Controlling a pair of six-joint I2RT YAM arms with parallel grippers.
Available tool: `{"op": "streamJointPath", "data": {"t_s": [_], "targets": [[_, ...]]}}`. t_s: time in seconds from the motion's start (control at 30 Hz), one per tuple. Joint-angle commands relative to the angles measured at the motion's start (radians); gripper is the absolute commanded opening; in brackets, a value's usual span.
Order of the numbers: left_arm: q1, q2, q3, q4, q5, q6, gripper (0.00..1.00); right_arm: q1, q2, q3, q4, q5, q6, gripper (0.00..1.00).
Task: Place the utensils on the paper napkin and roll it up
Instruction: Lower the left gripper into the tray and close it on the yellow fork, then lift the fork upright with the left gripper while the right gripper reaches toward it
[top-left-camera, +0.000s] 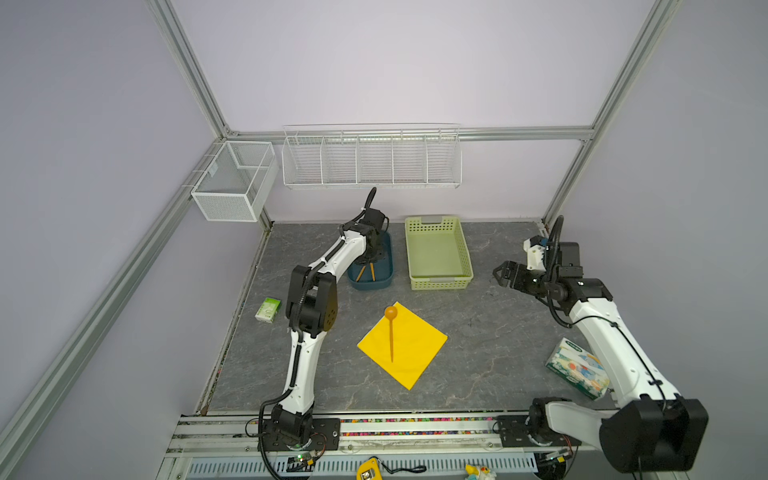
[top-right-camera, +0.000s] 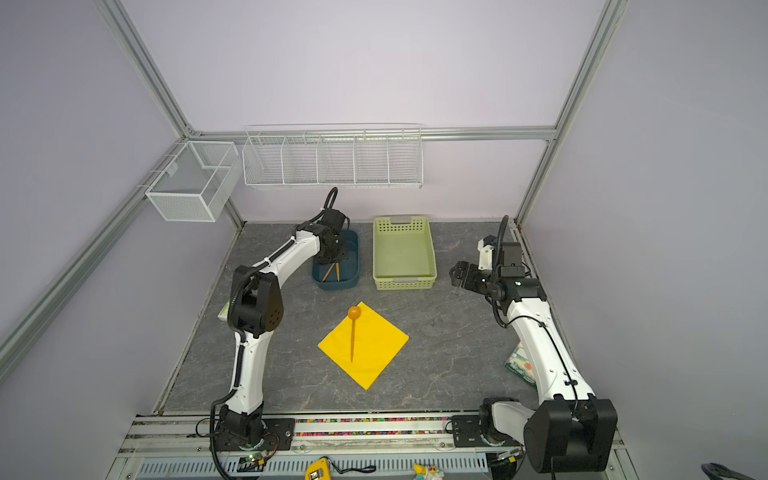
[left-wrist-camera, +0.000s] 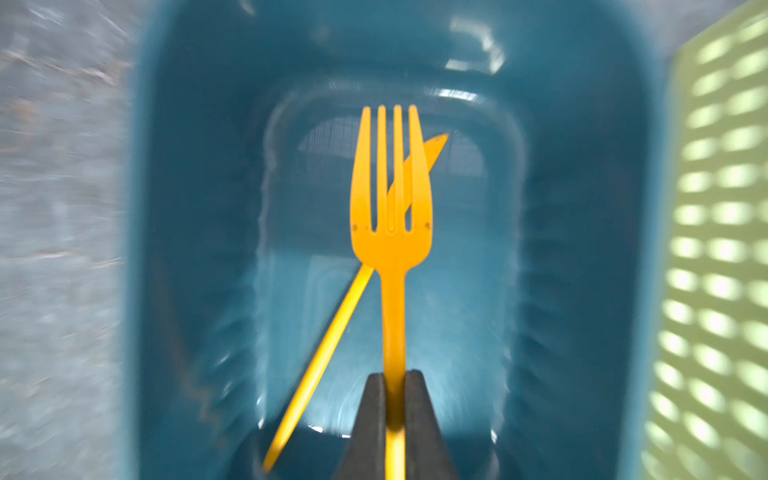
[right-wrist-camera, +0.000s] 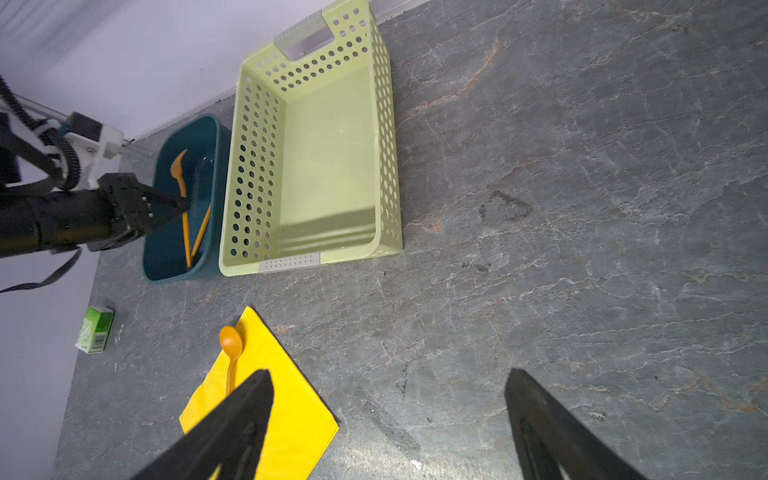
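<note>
Spoon (top-left-camera: 391, 328) lies on the yellow napkin (top-left-camera: 419, 345) in both top views. Left wrist view: the left gripper (left-wrist-camera: 395, 378) pinches the fork (left-wrist-camera: 391, 216) handle, crossing over the knife (left-wrist-camera: 328, 349) inside the blue tub (left-wrist-camera: 187, 249). Right wrist view: the right gripper (right-wrist-camera: 388, 374) gapes wide, holding nothing.

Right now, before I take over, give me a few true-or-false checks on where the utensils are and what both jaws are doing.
1. The spoon lies on the yellow napkin. True.
2. The left jaws hold nothing. False: they are shut on the fork by its handle, above the knife in the blue tub.
3. The green basket is empty. True.
4. The right jaws are shut. False: they stand wide open, holding nothing.
</note>
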Motion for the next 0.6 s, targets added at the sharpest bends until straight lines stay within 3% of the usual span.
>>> {"op": "streamJointPath", "data": {"t_s": [0.0,0.27,0.57], "targets": [[0.004,-0.079,-0.057,0.015,0.014,0.008,0.02,-0.005,-0.035,0.032,-0.03,0.011,-0.017,0.9],[0.001,-0.29,-0.259,0.128,0.086,0.037,0.0,-0.004,-0.06,0.044,-0.052,-0.003,-0.006,0.9],[-0.002,-0.56,-0.533,0.429,0.454,0.143,0.0,0.005,-0.076,0.066,-0.045,-0.107,0.014,0.88]]}}
